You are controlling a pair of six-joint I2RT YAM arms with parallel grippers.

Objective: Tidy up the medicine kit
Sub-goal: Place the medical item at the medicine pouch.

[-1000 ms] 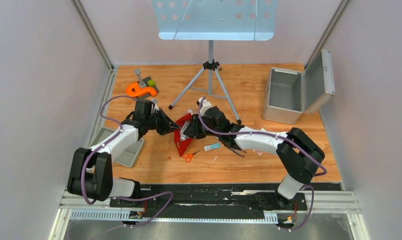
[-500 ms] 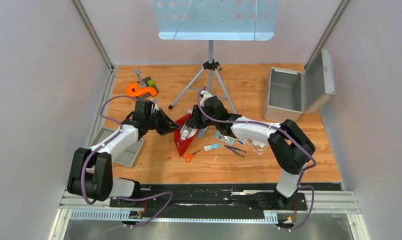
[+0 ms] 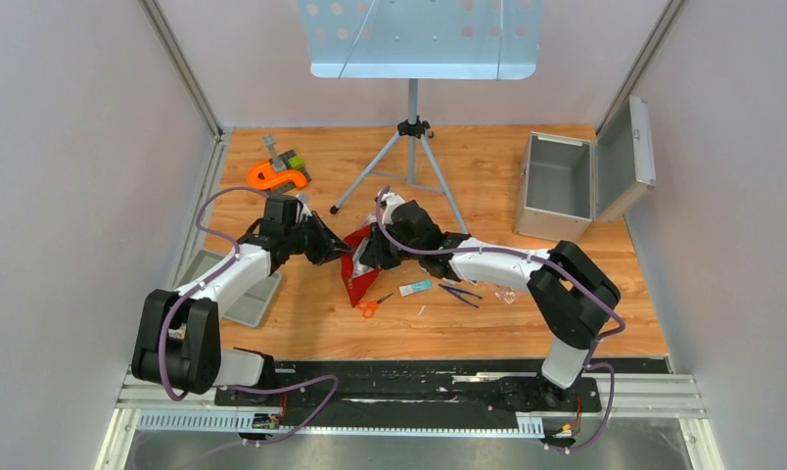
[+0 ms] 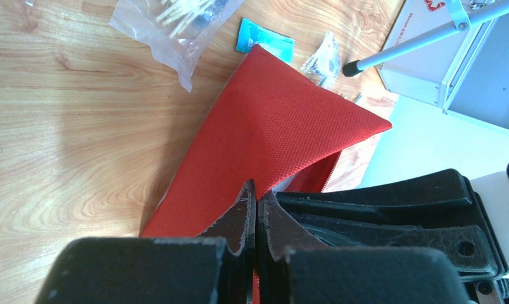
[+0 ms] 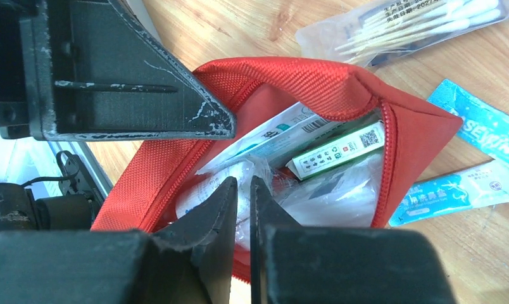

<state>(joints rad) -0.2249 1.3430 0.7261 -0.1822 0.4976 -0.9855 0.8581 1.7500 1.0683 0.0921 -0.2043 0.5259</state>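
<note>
The medicine kit [image 3: 558, 186], a silver-grey case, stands with its lid open at the back right and shows in the left wrist view [image 4: 410, 63] too. A red zip pouch [image 3: 355, 279] lies mid-table with its mouth open. My left gripper [image 3: 336, 253] is shut on the pouch's fabric edge [image 4: 264, 133], its tips [image 4: 257, 190] pressed together. My right gripper [image 3: 368, 257] hovers at the pouch mouth [image 5: 290, 73], jaws [image 5: 243, 183] a narrow slit apart. Below them lies a white roll in clear wrap [image 5: 204, 190]. A green-and-white box [image 5: 337, 151] sits inside.
A cotton swab packet [image 5: 416, 22] and blue sachets [image 5: 486, 126] lie beside the pouch. Orange-handled scissors [image 3: 370, 306] and tweezers [image 3: 460, 292] rest nearer the front. A tripod stand [image 3: 414, 157] straddles the back middle. A grey tray [image 3: 206, 264] sits left, an orange clamp [image 3: 272, 176] behind it.
My right gripper has shifted slightly at the pouch mouth and its jaws have narrowed. The right forearm now covers sachets that showed half a second ago. The left arm holds still.
</note>
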